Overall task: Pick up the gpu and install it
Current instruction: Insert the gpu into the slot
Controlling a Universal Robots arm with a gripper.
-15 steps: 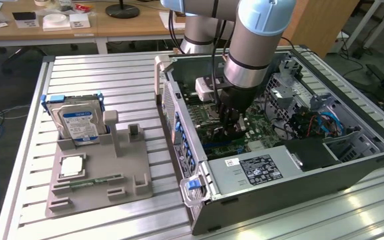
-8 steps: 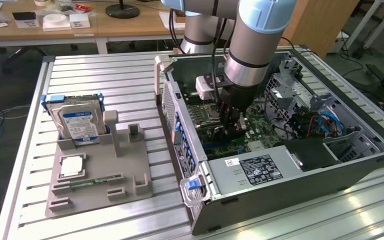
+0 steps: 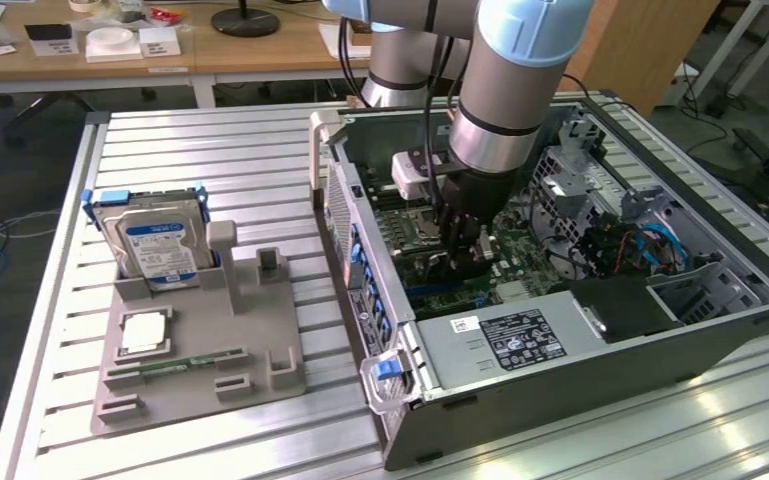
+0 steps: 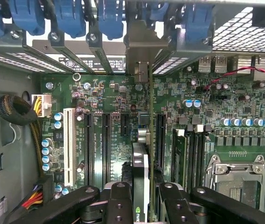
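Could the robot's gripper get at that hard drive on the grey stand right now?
Probably not directly: the gripper is down inside the computer case, shut on the gpu, and the case's wall stands between it and the hard drive.

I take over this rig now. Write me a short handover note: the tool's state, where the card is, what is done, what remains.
The tool: closed on the gpu, a thin dark green expansion card with a black cooler, inside the open grey metal computer case.
Card: held on edge over the green motherboard, among the long black expansion slots; its silver metal bracket is at the rear openings.
Done: card picked up, brought into the case.
Left: full seating cannot be confirmed; tool not yet released.
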